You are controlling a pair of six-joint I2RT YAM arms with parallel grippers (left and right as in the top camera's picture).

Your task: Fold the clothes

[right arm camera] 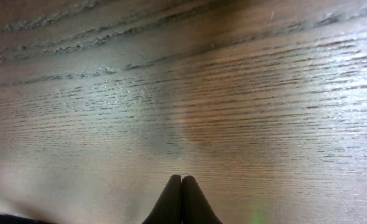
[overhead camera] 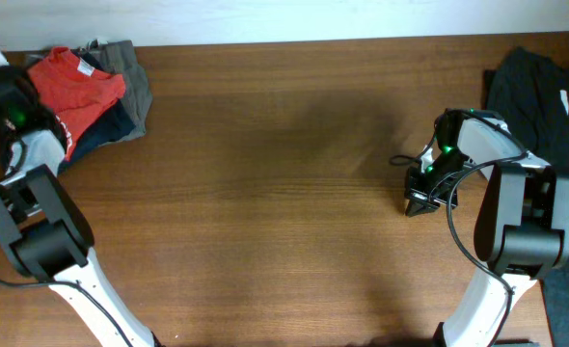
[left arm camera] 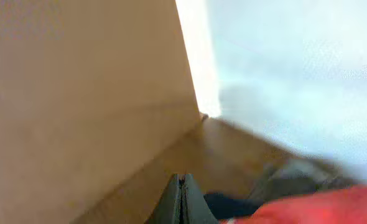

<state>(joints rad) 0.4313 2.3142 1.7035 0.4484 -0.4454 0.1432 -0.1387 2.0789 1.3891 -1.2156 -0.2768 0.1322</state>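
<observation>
With both jaws closed and empty, open the left jaws before descending onto the red garment [left arm camera: 308, 205] just beside them.

Clothes pile [overhead camera: 96, 92] far left, garment [overhead camera: 545, 87] right.

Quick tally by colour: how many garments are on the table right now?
Red garment: 1
Grey garment: 1
Dark blue garment: 1
Black garment: 1 (a heap at the right edge; I cannot tell whether it is more than one piece)
Total: 4
</observation>
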